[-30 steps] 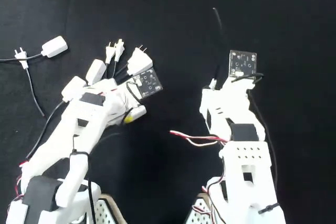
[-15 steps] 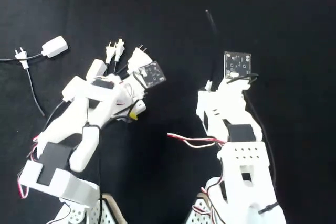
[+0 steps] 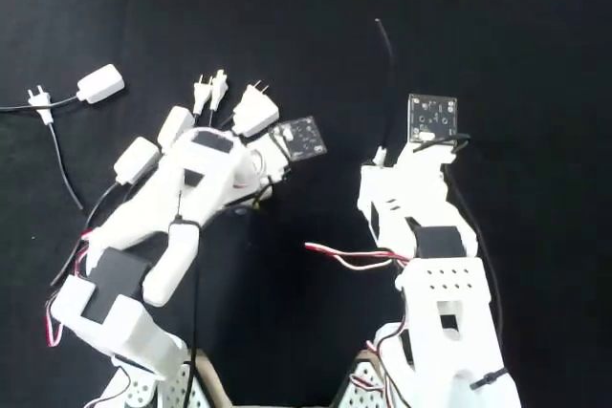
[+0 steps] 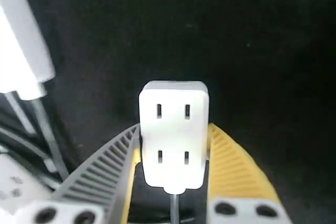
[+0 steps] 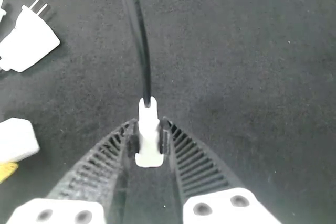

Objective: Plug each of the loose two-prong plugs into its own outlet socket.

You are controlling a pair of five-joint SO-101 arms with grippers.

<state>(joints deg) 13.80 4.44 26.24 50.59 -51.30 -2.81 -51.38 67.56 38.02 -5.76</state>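
Step in hand, as I judge it: bringing plug and socket together, w/ both parts already gripped. Left gripper [image 4: 173,129] is closed to the width of a white outlet block [image 4: 174,103], grey finger on 1 side and yellow on the other, clamped on the block's cord end. The block's face, w/ 2 pairs of slots, looks at the wrist cam; both pairs are unfilled. Right gripper [image 5: 148,125] is nearly closed, pinching a small white plug [image 5: 148,142] by its body. Its black cord [image 5: 138,35] runs straight out past the fingertips. Prongs are hidden, so can't tell which way they point.

Next move prob. calls for closing the gap. The plug is well apart from the outlet block, w/ bare black table [image 3: 325,54] between. The prongs must line up w/ 1 slot pair before any push. A regrip may be needed if the prongs face into the gripper.

Outward from the outlet block: a white 2-prong adapter [image 3: 253,109] lies just beside it, and 2 small loose plugs [image 3: 209,91] lie near, beyond the adapter. Spare white blocks [image 3: 175,127] on cords sit near, on the side away from the plug.
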